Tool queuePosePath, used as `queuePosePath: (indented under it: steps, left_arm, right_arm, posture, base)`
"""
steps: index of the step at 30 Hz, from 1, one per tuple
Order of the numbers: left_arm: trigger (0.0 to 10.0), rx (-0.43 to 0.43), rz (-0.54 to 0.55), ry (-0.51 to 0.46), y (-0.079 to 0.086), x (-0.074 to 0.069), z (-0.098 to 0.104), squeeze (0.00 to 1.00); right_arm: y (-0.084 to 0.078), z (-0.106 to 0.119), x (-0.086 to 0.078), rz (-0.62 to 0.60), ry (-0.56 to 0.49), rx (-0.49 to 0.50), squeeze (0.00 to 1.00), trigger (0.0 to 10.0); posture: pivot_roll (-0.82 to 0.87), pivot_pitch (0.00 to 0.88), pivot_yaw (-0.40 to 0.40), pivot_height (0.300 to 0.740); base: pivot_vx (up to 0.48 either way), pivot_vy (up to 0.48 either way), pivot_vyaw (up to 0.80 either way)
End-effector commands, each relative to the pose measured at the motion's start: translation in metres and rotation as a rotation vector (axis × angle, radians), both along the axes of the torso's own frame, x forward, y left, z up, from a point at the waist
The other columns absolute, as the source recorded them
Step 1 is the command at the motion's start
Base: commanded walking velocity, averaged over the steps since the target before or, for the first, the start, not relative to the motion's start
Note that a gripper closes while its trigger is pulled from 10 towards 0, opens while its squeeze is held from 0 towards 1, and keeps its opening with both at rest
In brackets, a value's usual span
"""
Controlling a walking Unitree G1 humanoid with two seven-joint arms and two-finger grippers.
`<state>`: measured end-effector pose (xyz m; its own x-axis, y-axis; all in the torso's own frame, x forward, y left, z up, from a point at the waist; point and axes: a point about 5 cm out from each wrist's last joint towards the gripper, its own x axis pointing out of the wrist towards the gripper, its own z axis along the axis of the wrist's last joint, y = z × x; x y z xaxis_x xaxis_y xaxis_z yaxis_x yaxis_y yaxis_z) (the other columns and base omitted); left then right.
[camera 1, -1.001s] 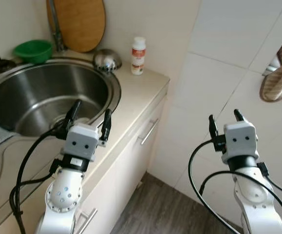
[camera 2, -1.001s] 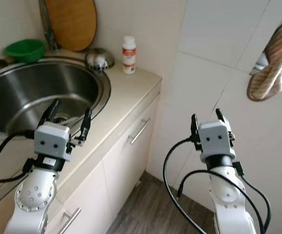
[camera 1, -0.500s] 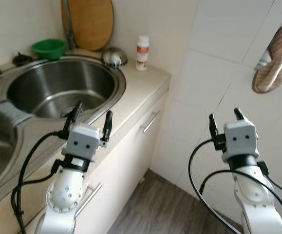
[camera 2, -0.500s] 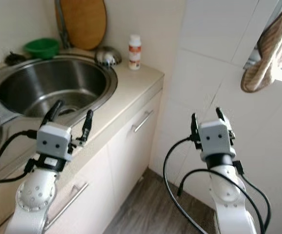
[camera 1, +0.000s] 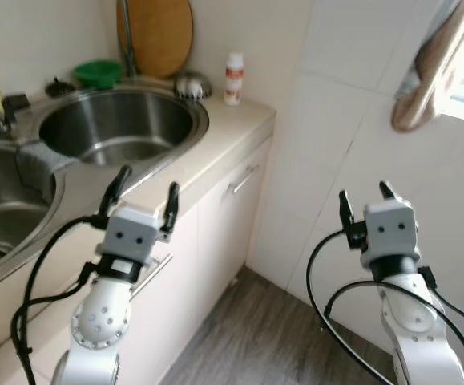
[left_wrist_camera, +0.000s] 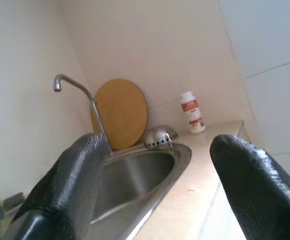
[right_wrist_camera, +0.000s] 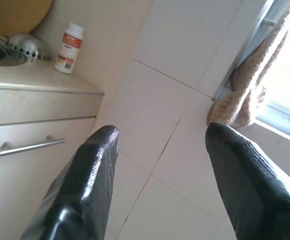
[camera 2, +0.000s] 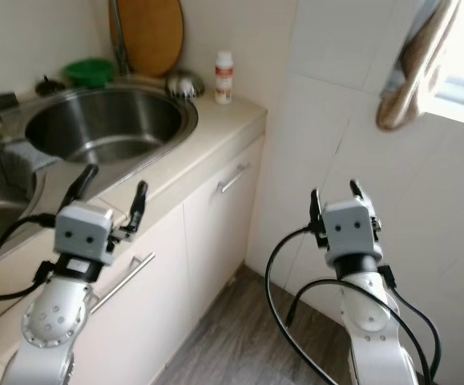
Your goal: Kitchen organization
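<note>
Fingers of your left gripper (camera 1: 143, 189) stood wide apart, holding nothing, above the beige table's (camera 1: 240, 120) front edge. Your right gripper (camera 1: 365, 202) was likewise spread and empty, beside the white tiled wall (camera 1: 336, 104). Far along the table: small white bottle with red label (camera 1: 233, 79), perforated steel dome strainer (camera 1: 191, 83), round wooden cutting board (camera 1: 156, 36), green plastic bowl (camera 1: 98, 73) behind the round steel sink (camera 1: 119, 128). Moving stage, I judged; next you needed to turn further right, away from the counter.

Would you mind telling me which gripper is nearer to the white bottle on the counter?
Left. The left gripper hovers open over the counter's front edge beside the sink, short of the white bottle. The right gripper, also open, hangs off the counter before the tiled wall.
</note>
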<state>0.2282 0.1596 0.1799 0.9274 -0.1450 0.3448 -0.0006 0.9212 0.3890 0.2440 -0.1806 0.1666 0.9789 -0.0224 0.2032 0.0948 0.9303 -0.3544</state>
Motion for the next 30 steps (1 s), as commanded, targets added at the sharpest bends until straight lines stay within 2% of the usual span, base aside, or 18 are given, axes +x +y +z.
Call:
queuePosePath:
  steps: [1, 26, 30]
  left_arm:
    - [10.0, -0.001, -0.014, 0.006, -0.0046, 0.0008, -0.0009, 0.00]
    - [10.0, 0.030, 0.005, 0.039, -0.0033, 0.0022, -0.0083, 0.00]
    - [10.0, 0.035, 0.003, 0.047, -0.0037, 0.0028, -0.0097, 0.00]
  right_arm:
    - [-0.0058, 0.0000, 0.0006, -0.019, 0.011, 0.005, 0.00, 10.0]
    - [-0.0117, -0.0002, 0.0015, -0.081, 0.016, 0.001, 0.00, 10.0]
    - [-0.0122, -0.0006, 0.0017, -0.090, 0.018, 0.001, 0.00, 10.0]
  posture:
    - [0.06, 0.000, -0.072, 0.740]
    - [0.06, 0.000, -0.066, 0.740]
    - [0.06, 0.000, -0.064, 0.740]
  base:
    - [0.000, 0.000, -0.80]
    - [0.000, 0.000, -0.80]
    - [0.000, 0.000, 0.00]
